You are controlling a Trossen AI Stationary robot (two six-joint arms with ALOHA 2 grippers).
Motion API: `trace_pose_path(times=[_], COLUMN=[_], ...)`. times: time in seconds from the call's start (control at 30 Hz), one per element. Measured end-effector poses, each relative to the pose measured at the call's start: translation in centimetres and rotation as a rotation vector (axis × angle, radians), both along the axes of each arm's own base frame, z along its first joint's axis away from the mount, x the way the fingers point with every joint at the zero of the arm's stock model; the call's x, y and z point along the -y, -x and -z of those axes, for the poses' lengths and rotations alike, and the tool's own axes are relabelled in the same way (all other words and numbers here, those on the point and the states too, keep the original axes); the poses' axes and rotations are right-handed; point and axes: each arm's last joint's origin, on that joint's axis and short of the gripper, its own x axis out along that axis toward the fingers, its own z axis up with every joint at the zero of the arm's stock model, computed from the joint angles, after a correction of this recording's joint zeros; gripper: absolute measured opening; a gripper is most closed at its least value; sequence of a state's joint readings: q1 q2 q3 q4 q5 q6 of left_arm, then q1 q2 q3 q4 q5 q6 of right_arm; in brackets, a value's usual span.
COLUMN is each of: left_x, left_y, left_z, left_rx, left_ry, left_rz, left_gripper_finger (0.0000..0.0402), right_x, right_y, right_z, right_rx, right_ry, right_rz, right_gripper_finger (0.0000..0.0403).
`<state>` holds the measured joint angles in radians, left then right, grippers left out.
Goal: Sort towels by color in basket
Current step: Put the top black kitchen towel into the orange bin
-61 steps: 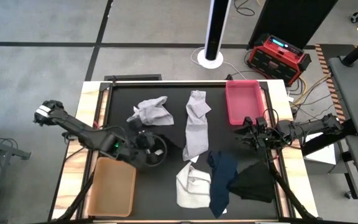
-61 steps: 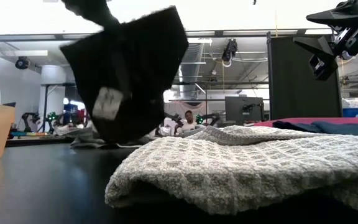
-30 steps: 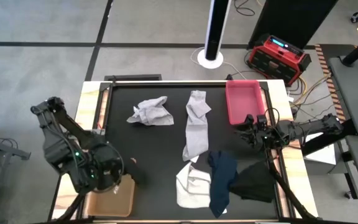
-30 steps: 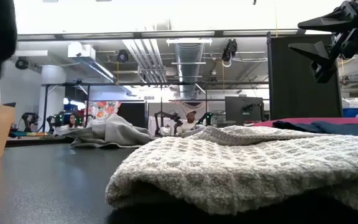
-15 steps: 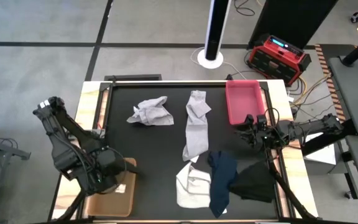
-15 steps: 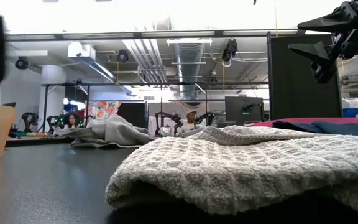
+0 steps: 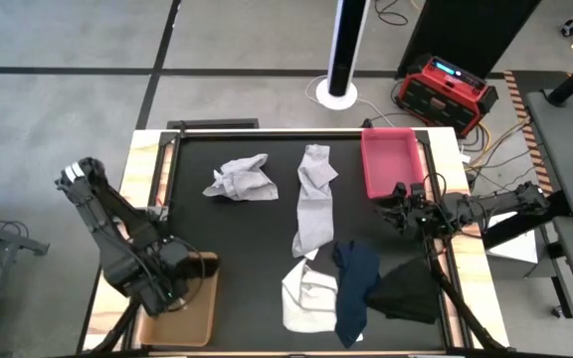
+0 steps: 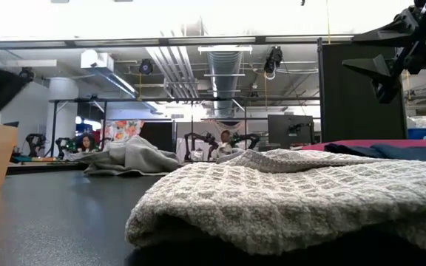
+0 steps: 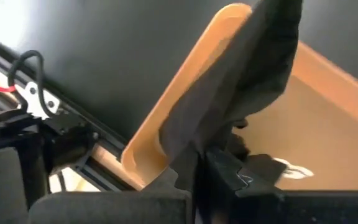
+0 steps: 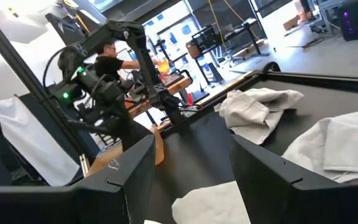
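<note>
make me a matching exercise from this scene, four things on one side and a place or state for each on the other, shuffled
Things:
1. black towel
2. red bin
3. navy towel
4. right gripper

Places or states:
A. lying flat between a light waffle towel and another black towel
B. hanging from the left gripper over the tan bin
C. open, hovering near the table's right edge
D. empty, at the far right corner of the mat

Pairs: 1-B, 2-D, 3-A, 4-C
</note>
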<state>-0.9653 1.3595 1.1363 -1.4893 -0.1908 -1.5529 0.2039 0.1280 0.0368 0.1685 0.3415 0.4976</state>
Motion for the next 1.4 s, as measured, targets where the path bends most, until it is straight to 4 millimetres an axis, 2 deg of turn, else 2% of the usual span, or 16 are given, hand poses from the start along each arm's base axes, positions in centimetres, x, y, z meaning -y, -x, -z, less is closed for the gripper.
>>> trace_pose_path(times=[0.13,0.3,0.53,0.7,0.87,1.03,1.4], left_x=[0.9,2.0,2.4,2.0,1.3,1.2,0.1], left_y=[-0.6,-1.4,-1.8,-1.6,-0.9,-0.8,0.0], left_z=[1.0,1.2,2.1,2.8,4.1,5.1,7.5], left_rx=[-0.015,0.013,0.086,0.144,0.086,0.121,0.062], left_ry=[-0.012,0.016,0.053,0.110,0.153,0.210,0.122], left_rz=[0.039,0.022,-0.006,-0.051,-0.127,-0.147,-0.225], left_gripper_finger=[0.0000,0.0000,0.0000,0.0000,0.0000,0.0000,0.0000], right_x=[0.0,0.0,0.0,0.0,0.0,0.0,0.0], right_y=[0.0,0.0,0.0,0.0,0.0,0.0,0.0], right_z=[0.0,0.0,0.0,0.1,0.2,0.3,0.3], right_rx=[0.000,0.000,-0.002,-0.010,-0.015,-0.023,-0.024], right_ry=[0.000,0.000,0.002,0.005,0.006,0.006,0.005], right_rz=[0.000,0.000,0.000,0.000,0.000,-0.001,-0.001], right_gripper_finger=[0.0196,0.0196,0.0196,0.0196,0.0196,0.0196,0.0196])
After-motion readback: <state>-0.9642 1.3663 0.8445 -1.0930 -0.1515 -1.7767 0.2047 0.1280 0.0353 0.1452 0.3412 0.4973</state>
